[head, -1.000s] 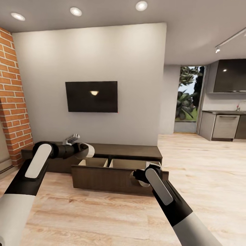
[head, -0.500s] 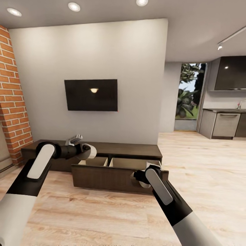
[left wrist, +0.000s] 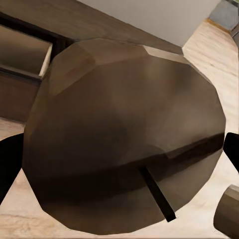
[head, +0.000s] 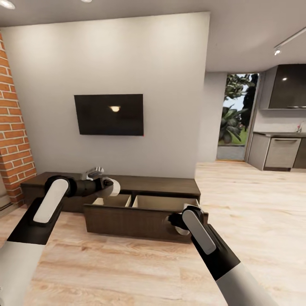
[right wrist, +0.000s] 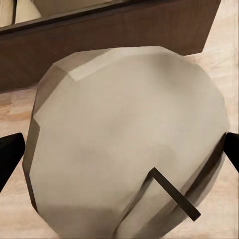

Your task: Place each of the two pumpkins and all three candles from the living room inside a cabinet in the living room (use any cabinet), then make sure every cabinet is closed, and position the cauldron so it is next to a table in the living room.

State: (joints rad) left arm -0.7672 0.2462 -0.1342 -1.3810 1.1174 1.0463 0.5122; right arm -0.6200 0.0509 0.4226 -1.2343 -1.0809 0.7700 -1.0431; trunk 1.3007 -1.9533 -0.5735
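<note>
- Left gripper (left wrist: 119, 159) clamps a stubby grey-beige candle (left wrist: 124, 134) above the low dark-brown wood cabinet (head: 127, 187), whose drawer (head: 142, 214) stands open in the head view.
- Right gripper (right wrist: 119, 154) grips a second pale candle (right wrist: 129, 134) at the drawer's front edge.

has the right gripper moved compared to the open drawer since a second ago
No clear move. The right gripper, shut on a candle, sits at the right end of the cabinet's open drawer front as before; the camera shifted.

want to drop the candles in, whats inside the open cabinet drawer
The open drawer of the cabinet shows two compartments with pale walls; nothing shows inside. Its front hides both floors. Each pincer holds a candle.
</note>
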